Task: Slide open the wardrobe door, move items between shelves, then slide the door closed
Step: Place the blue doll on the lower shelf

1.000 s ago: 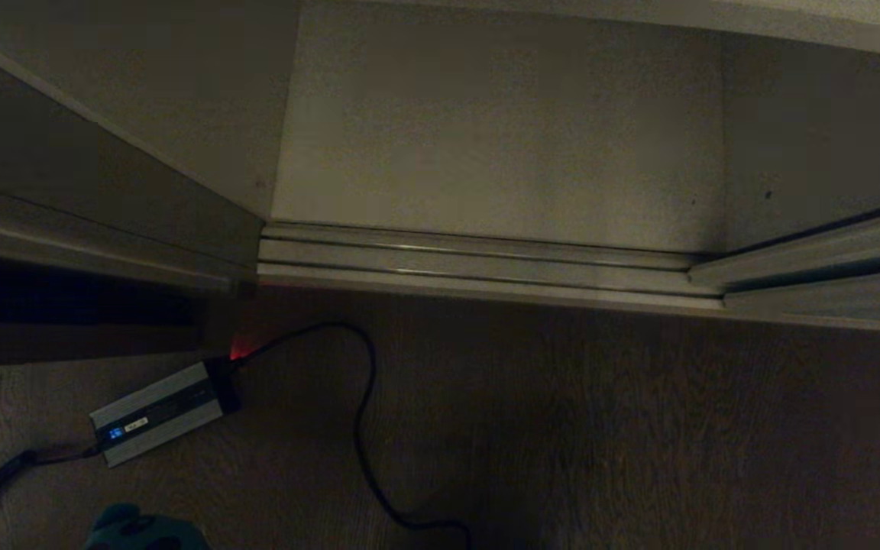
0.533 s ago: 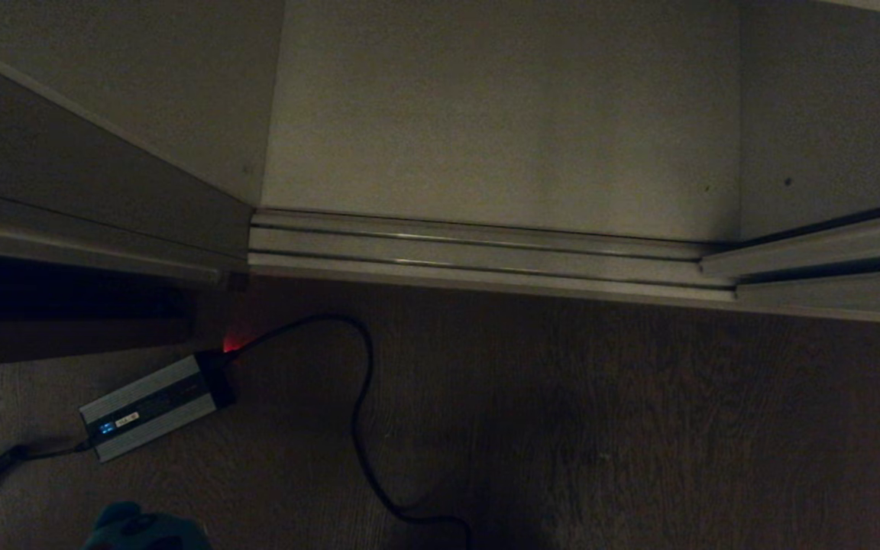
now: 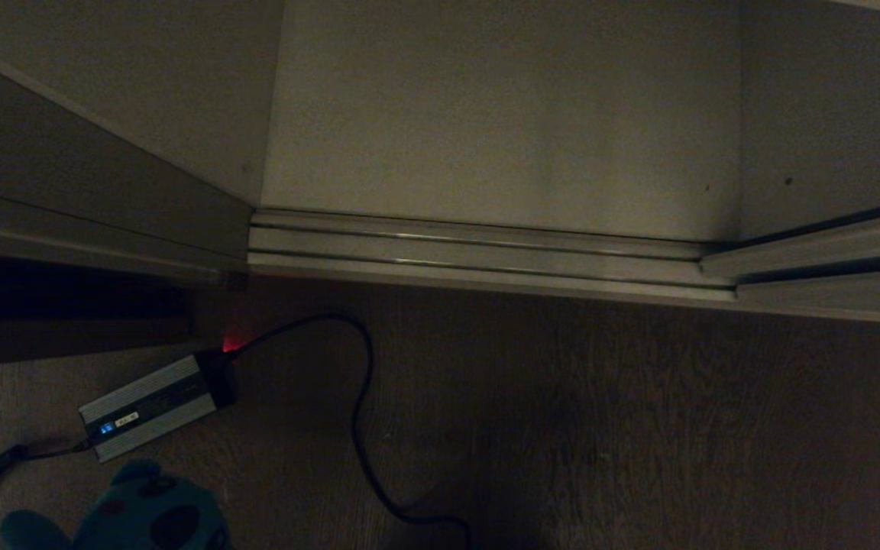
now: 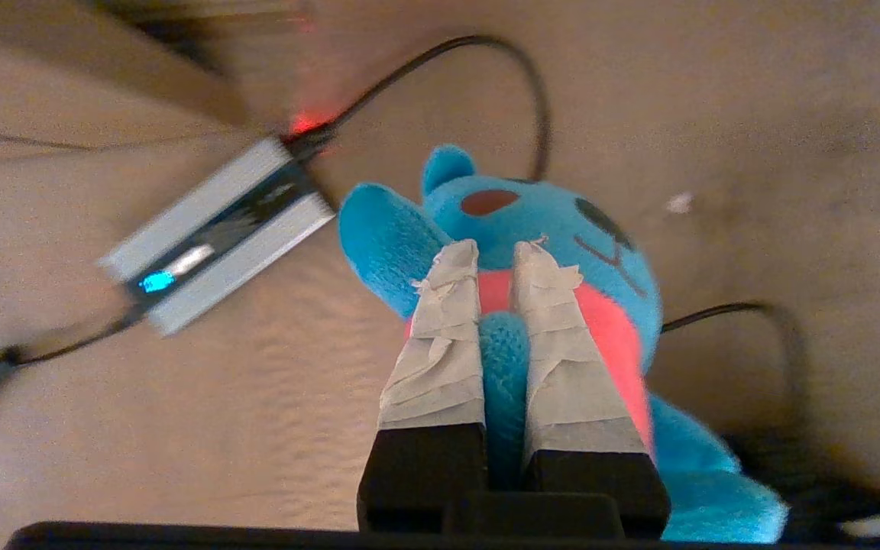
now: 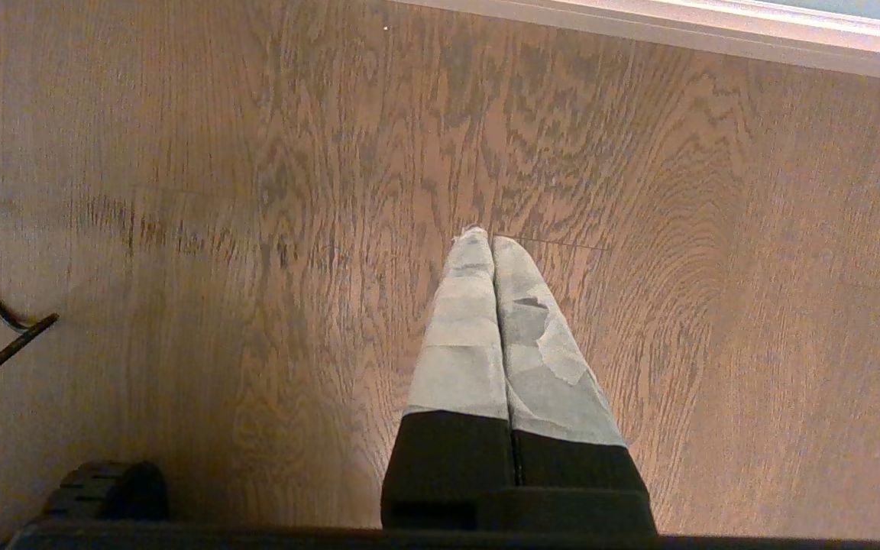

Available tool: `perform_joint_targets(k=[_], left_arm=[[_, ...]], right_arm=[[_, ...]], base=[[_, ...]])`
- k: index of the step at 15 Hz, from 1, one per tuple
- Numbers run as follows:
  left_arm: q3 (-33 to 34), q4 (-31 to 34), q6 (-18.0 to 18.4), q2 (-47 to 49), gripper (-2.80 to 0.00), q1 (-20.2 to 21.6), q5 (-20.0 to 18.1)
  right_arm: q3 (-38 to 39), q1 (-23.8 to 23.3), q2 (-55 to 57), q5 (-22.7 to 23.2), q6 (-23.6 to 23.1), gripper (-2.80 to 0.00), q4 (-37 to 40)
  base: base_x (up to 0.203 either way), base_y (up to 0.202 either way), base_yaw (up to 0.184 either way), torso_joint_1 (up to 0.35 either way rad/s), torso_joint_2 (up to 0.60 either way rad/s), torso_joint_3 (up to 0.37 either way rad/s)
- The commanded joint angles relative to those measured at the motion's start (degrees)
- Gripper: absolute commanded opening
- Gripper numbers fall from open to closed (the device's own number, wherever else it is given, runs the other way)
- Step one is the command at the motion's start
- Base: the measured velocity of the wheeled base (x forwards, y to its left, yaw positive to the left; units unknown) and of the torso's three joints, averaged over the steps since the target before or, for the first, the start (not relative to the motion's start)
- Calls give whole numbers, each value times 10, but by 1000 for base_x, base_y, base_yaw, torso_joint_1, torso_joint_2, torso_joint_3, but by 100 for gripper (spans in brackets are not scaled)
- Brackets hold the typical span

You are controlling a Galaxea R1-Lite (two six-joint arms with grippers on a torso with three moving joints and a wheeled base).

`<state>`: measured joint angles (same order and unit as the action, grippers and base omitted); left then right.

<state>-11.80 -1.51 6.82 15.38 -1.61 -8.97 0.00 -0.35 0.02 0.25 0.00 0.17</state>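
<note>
Wood floor (image 5: pixel 257 191); left wrist alone shows left gripper (image 4: pixel 497 256) pinching teal plush (image 4: pixel 562 229).

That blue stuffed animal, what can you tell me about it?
The teal-blue plush toy is soft and fuzzy, with a red belly, a round ear, a brown patch and a stitched dark smile. The left gripper is shut on its body and holds it above the wooden floor, near a silver box with cables.

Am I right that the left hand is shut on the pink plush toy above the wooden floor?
Not quite: the left wrist view shows the left hand shut on the teal-blue plush toy with a red belly, above the wooden floor.
</note>
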Motion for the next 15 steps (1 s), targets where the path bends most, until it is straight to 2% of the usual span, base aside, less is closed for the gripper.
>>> perform_joint_targets(k=[1, 5, 8, 12, 15], left_arm=[[-54, -38, -26, 198, -280, -4, -18], [-151, -105, -56, 413, -280, -12, -79], [-244, -123, -66, 516, -280, -50, -98], [-343, -122, -74, 586, -280, -114, -97], [-406, -124, -82, 633, -280, -137, -67]], right_arm=[[2, 0, 0, 0, 0, -280, 0], [2, 0, 0, 0, 0, -280, 0], [2, 0, 0, 1, 0, -280, 0], [2, 0, 0, 0, 0, -280, 0], [2, 0, 0, 0, 0, -280, 0]], base=[[0, 0, 0, 0, 0, 0], [0, 0, 0, 0, 0, 0], [0, 0, 0, 0, 0, 0], [0, 0, 0, 0, 0, 0], [0, 0, 0, 0, 0, 0]])
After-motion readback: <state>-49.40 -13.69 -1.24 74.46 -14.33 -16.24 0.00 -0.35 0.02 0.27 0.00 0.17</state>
